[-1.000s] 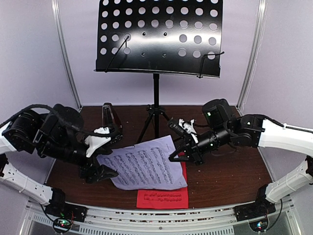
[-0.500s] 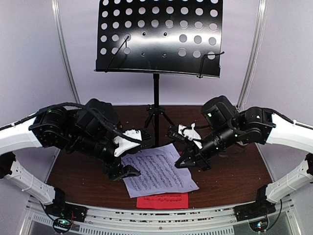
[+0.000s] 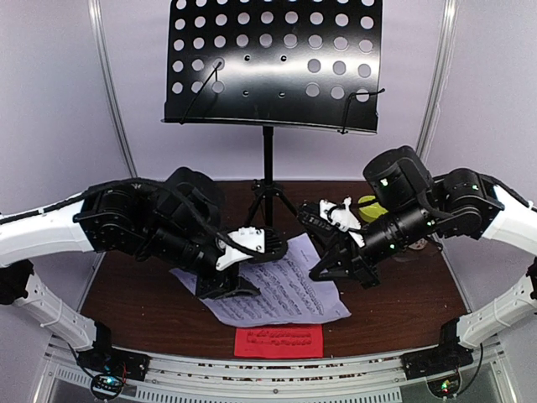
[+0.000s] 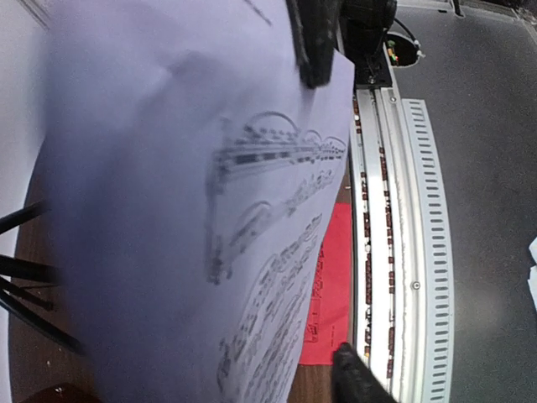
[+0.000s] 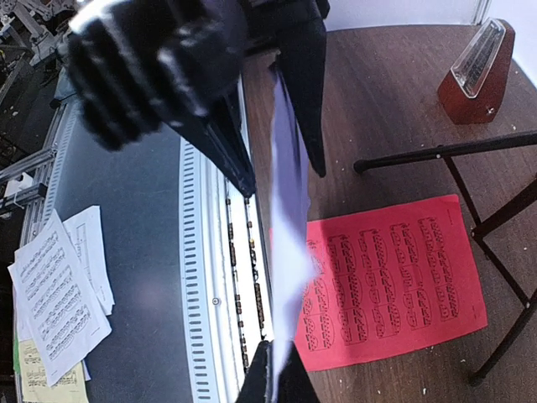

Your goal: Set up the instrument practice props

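Right wrist view: right pincer [image 5: 273, 371] pinches the white sheet [image 5: 289, 243]; left pincer [image 5: 284, 176] stands spread around it.

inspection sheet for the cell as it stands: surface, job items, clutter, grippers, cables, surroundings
Surface: brown wooden table, a few pale specks.
Job's things: music stand upright at the back, desk bare; white sheet raised between the arms; red sheet flat at the near edge; metronome upright on the table.
Clutter: green object behind the right arm, mostly hidden.
Grippers: right gripper shut on the white sheet; left gripper open, fingers either side of that sheet.
Cables: black cable looped over the left arm.
Surroundings: white walls; loose music pages below the table's near edge.
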